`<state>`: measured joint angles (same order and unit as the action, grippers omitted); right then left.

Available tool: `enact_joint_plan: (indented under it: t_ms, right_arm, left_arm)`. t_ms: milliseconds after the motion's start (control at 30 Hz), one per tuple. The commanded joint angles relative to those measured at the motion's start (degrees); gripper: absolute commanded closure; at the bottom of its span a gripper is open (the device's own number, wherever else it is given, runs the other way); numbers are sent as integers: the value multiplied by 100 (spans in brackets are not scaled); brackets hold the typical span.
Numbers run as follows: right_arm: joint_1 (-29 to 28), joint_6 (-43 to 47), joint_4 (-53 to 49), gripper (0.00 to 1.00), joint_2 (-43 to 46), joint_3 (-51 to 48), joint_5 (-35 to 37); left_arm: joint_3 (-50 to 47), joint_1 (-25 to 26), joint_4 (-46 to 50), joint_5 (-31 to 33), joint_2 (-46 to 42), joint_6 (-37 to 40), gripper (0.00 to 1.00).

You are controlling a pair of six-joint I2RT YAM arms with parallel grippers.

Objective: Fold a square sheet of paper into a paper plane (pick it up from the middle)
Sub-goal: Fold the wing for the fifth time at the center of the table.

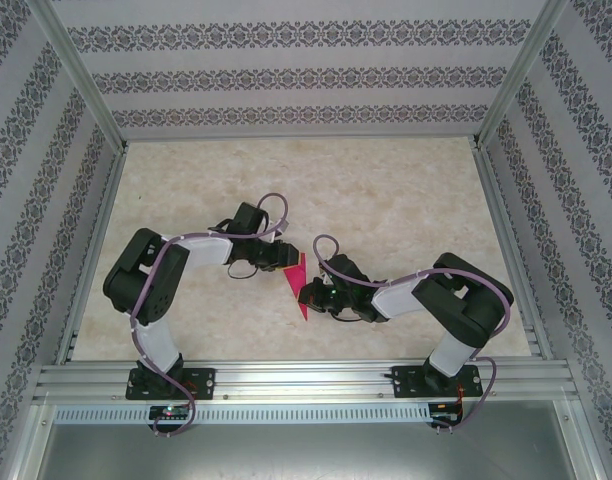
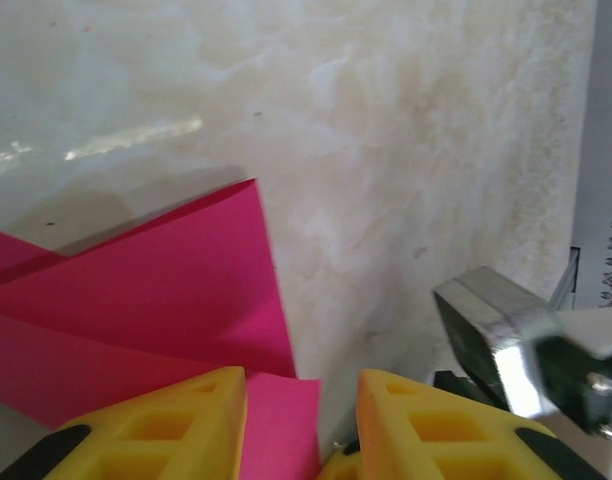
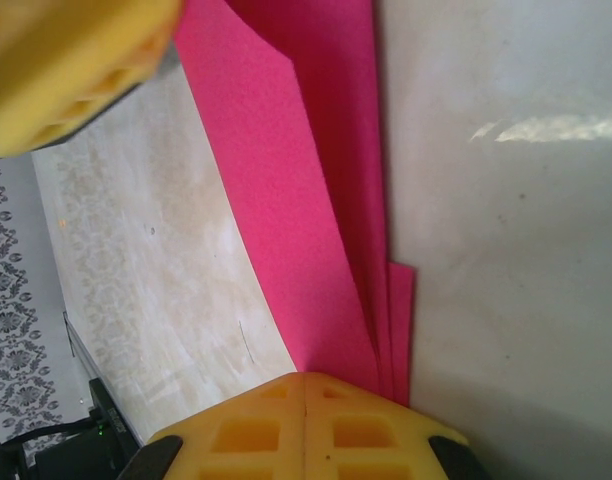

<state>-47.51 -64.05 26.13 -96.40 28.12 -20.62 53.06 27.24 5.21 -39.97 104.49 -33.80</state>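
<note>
Paper (image 1: 297, 285), folded, sits on the middle of the table (image 1: 386, 190); my right gripper (image 3: 304, 420) is clenched on its corner, left gripper (image 2: 301, 420) part-open astride its edge. I'd close left squarely before creasing, no tugging.

The desk (image 1: 386, 200) is pale and creamy, like marble, with a few shiny spots. A folded pink paper (image 1: 296, 282) is close to the middle, a bit toward the near side. One edge lifts up off the desk.
</note>
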Motion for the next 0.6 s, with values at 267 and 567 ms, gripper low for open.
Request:
enact_joint_plan:
  t_ms: [267,567]
  right_arm:
    - [13,417,-1163,99,488,447,365]
    - [48,613,-1284,99,-152,1277,381]
  left_arm:
    - [-39,18,-26,490,413,362,65]
    - [-38,73,-53,490,466,256,65]
